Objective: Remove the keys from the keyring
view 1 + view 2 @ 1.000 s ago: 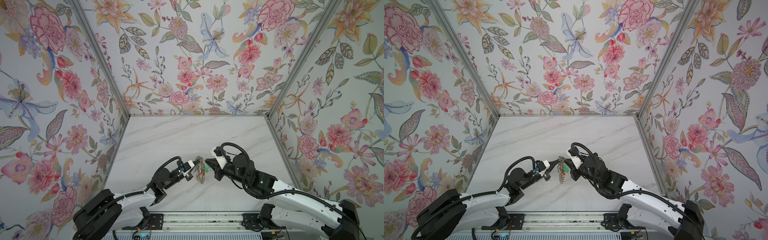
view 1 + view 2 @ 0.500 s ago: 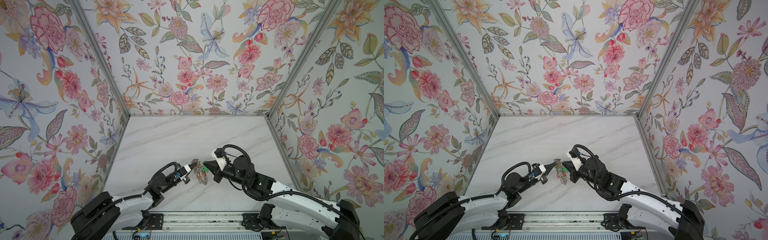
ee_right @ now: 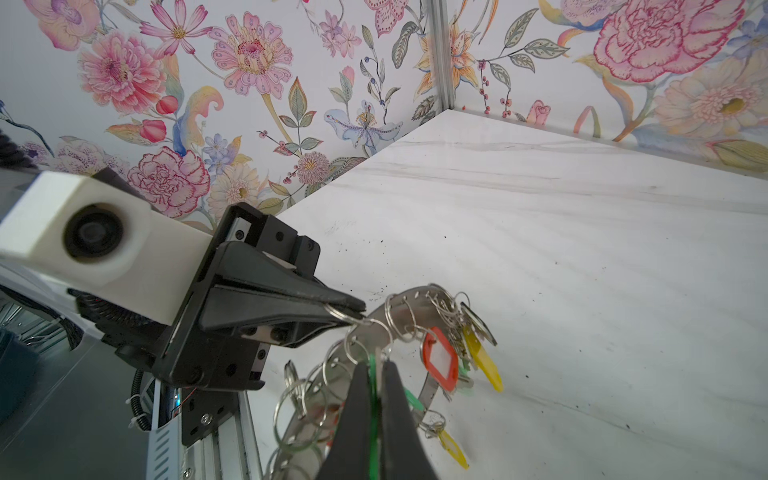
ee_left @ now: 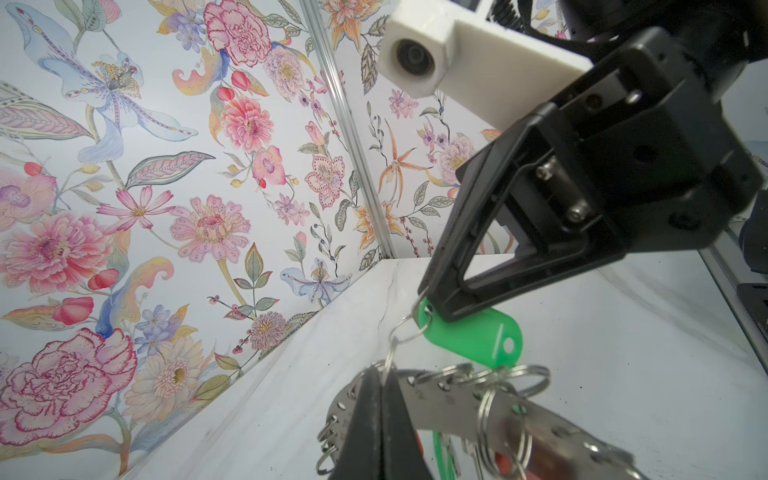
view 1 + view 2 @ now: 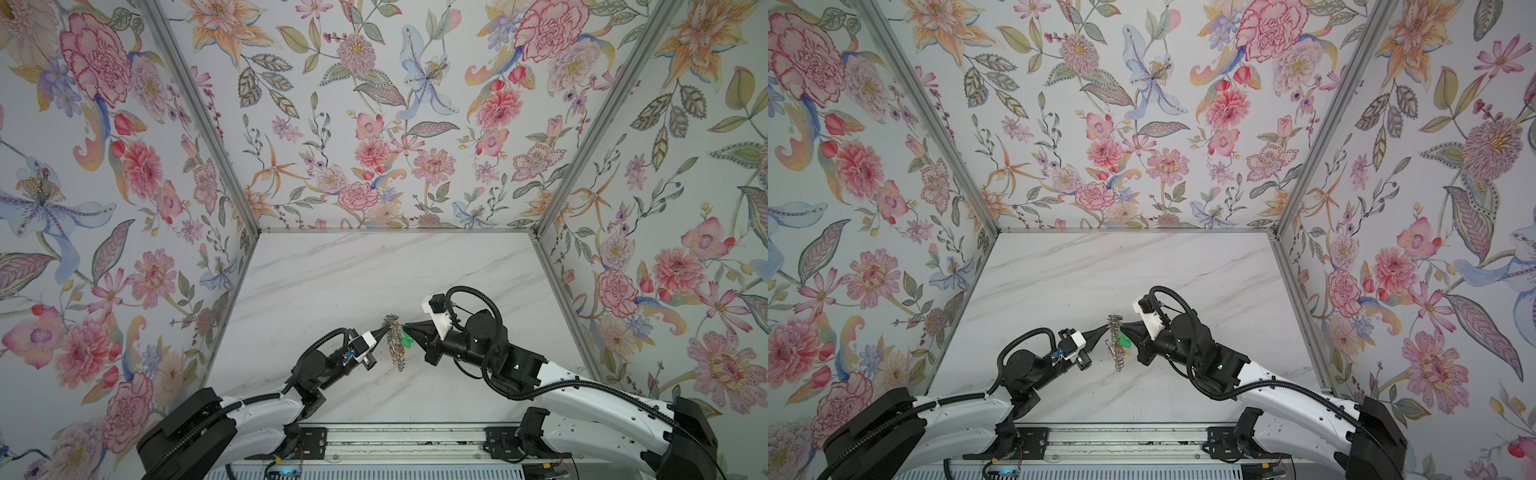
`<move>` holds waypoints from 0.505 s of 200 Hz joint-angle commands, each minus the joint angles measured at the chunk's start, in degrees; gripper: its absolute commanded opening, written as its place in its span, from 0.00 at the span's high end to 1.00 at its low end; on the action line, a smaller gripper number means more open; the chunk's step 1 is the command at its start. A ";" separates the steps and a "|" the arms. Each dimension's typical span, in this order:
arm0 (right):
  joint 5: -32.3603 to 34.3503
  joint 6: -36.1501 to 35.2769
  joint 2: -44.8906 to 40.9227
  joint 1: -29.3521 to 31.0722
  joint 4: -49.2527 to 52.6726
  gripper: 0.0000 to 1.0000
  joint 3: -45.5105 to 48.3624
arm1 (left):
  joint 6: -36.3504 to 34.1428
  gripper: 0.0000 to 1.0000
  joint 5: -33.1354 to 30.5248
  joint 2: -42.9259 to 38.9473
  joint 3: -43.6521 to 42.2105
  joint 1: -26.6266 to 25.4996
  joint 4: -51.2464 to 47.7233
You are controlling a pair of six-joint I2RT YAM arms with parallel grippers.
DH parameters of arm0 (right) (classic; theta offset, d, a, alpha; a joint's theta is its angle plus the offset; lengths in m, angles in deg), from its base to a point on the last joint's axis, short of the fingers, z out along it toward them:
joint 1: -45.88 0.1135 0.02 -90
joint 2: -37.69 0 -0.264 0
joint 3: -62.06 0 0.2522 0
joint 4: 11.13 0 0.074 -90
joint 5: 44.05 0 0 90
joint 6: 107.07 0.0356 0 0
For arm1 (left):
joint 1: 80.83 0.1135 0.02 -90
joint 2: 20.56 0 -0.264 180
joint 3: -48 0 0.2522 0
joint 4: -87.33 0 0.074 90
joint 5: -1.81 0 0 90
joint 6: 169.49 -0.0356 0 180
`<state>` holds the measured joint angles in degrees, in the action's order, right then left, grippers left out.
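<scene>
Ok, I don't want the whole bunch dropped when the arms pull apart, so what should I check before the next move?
1. Right gripper shut on the green tag: ok.
2. Left gripper shut on a small split ring at the rim of the keyring: ok.
3. Green tag freed from the keyring: not ok, its rings link on toward the keyring.
4. Red tag and yellow tag clear of both grippers: ok.
5. Keyring's lowest end clear of the table: ok.
</scene>
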<state>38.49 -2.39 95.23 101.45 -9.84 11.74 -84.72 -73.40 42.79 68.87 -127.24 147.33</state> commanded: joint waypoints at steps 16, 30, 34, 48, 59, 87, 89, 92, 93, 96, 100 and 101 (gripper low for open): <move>0.98 3.25 2.08 -2.00 -1.23 1.00 2.00 | 6.03 1.00 -3.85 0.92 0.00 5.47 12.57; 0.48 3.88 3.10 -2.12 -2.23 1.00 2.10 | 8.70 1.00 -0.62 2.07 0.73 6.84 13.54; 0.35 3.95 3.39 -2.12 -2.25 1.00 2.04 | 9.74 1.00 0.73 2.54 1.06 7.43 14.04; 0.13 3.87 4.23 -2.21 -2.29 1.00 1.97 | 13.44 1.00 4.74 4.62 1.80 9.33 17.16; 0.09 3.96 4.36 -2.26 -2.43 1.00 2.10 | 16.24 1.00 7.13 6.21 2.25 10.77 19.68; -0.41 4.36 3.72 -3.23 -2.30 1.00 2.71 | 22.50 1.00 10.42 9.99 2.51 13.85 27.05; -0.57 4.47 3.72 -3.31 -2.34 1.00 2.78 | 22.71 1.00 10.54 10.13 2.59 13.88 27.40; -0.76 4.56 3.72 -3.47 -2.46 1.00 2.85 | 22.94 1.00 10.73 10.47 2.63 14.05 27.81; -0.78 4.61 3.72 -3.50 -2.55 1.00 2.87 | 23.01 1.00 10.76 10.51 2.68 14.06 27.92; -0.98 4.73 3.81 -3.57 -2.82 1.00 2.93 | 23.19 1.00 10.85 10.74 2.88 14.14 28.01; -1.20 4.99 4.01 -3.59 -3.15 1.00 3.02 | 23.33 1.00 11.08 11.02 2.90 14.17 27.92; -1.35 5.05 4.04 -3.61 -3.25 1.00 3.05 | 23.33 1.00 11.15 11.10 2.90 14.21 27.84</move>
<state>36.48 0.80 99.69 99.55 -15.68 12.68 -67.54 -57.97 52.89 69.83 -116.86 157.21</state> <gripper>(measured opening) 0.058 0.048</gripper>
